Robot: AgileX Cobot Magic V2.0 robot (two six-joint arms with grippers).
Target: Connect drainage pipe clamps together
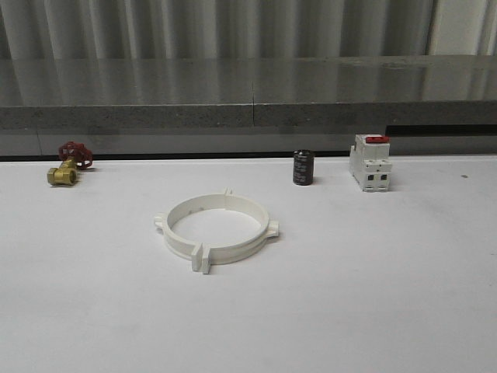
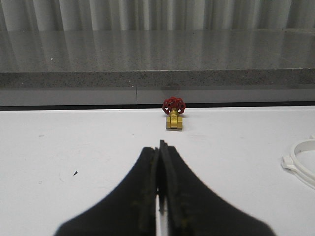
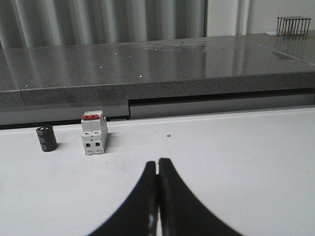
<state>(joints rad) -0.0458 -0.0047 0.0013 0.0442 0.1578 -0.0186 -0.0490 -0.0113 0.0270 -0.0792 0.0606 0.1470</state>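
The two white drainage pipe clamps (image 1: 215, 228) lie on the white table as a closed ring, their end tabs meeting at the front and at the back. A piece of that ring (image 2: 301, 163) shows at the edge of the left wrist view. My left gripper (image 2: 158, 146) is shut with nothing between its black fingers, hovering over bare table well short of the brass valve. My right gripper (image 3: 158, 162) is shut too and holds nothing, over bare table some way from the switch.
A brass valve with a red handwheel (image 1: 68, 164) sits at the back left. A black cylinder (image 1: 303, 168) and a white boxy switch with a red top (image 1: 370, 162) stand at the back right. A grey stone ledge (image 1: 248, 116) runs behind the table.
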